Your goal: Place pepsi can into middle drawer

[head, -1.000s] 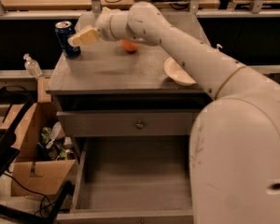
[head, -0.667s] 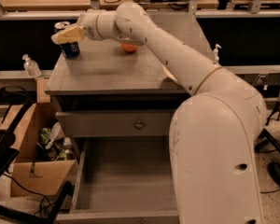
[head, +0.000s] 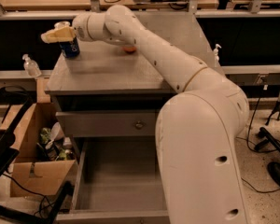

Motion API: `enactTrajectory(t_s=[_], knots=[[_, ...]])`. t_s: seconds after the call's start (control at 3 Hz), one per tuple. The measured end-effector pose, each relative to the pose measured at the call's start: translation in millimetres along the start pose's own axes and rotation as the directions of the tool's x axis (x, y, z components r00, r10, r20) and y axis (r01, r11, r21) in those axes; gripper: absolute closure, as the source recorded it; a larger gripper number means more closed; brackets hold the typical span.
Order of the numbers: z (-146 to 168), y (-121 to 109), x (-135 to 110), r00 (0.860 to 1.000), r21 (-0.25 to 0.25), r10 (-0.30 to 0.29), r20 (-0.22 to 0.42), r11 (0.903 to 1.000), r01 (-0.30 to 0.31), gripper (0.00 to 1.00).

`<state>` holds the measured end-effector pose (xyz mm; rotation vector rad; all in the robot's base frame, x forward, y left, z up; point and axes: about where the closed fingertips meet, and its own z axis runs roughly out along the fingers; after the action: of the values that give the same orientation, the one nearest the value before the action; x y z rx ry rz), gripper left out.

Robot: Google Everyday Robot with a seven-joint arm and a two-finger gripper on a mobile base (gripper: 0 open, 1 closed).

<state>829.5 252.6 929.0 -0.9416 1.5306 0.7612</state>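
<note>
Fingers (head: 56,34), can't tell if they're clamped or loose. I've got the gripper (head: 47,35) at the top of the pepsi can (head: 71,49), standing far left on the cabinet (head: 107,69); middle drawer (head: 116,181) open below.

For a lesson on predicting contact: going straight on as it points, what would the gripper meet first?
Probably the pepsi can: the gripper, at the top of the can, points picture-left with the can in its way; depth is unclear.

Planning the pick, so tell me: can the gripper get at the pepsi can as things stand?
Probably yes. The gripper is right at the top of the pepsi can, which stands near the far left corner of the cabinet top, and nothing stands between them.
</note>
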Motion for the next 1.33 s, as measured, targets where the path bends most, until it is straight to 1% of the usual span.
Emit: enactTrajectory(t_s=[0.33,0.67,1.33], knots=[[5,-3,15,0.997,0.042,-0.017,-0.07,0.9989,0.02,0.0],[6,-5,28,0.994,0.079,-0.039,-0.097,0.9958,0.047,0.27],[11,-1,28,0.995,0.068,-0.036,-0.097,0.9968,0.042,0.73]])
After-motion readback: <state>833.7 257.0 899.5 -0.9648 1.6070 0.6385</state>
